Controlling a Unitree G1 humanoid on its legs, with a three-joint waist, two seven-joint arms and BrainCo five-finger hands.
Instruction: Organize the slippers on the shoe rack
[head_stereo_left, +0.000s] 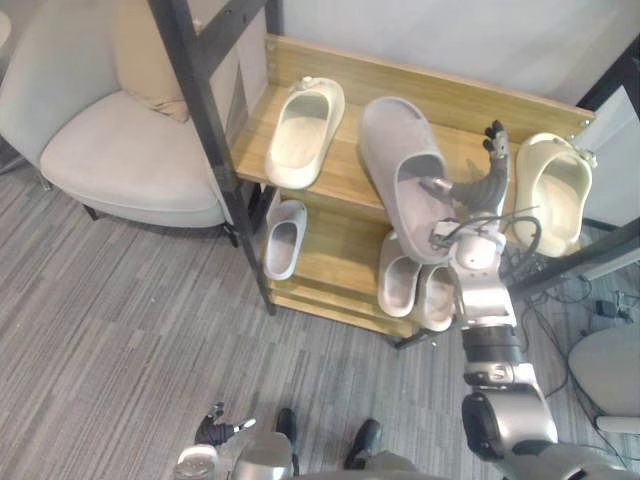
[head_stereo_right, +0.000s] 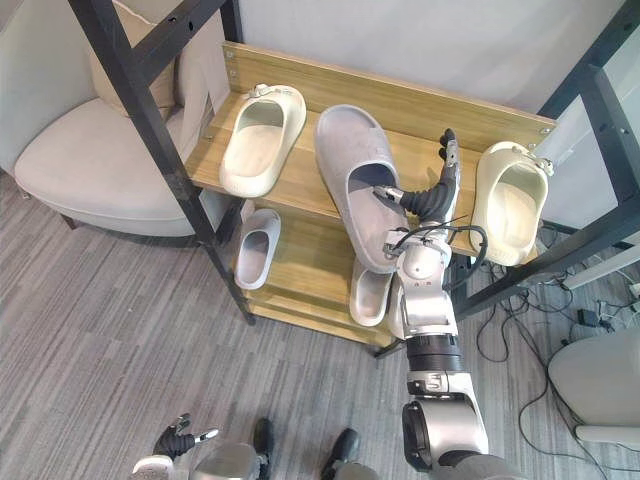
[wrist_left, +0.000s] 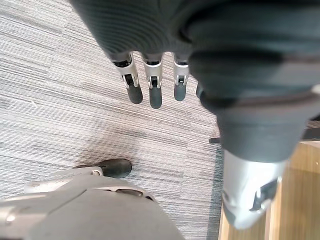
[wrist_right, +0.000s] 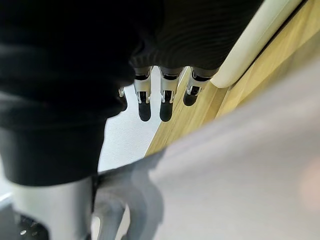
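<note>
A wooden shoe rack holds three slippers on its top shelf. A cream slipper lies at the left and another cream slipper at the right end. Between them lies a large grey slipper, toe to the back, heel hanging over the shelf's front edge. My right hand stands just right of it, fingers straight and pointing up, thumb reaching over the slipper's opening. My left hand hangs low over the carpet, open, fingers straight.
On the lower shelf lie a small grey slipper at the left and a beige pair at the right. A black slanted frame post crosses before the rack's left end. A cream armchair stands to the left.
</note>
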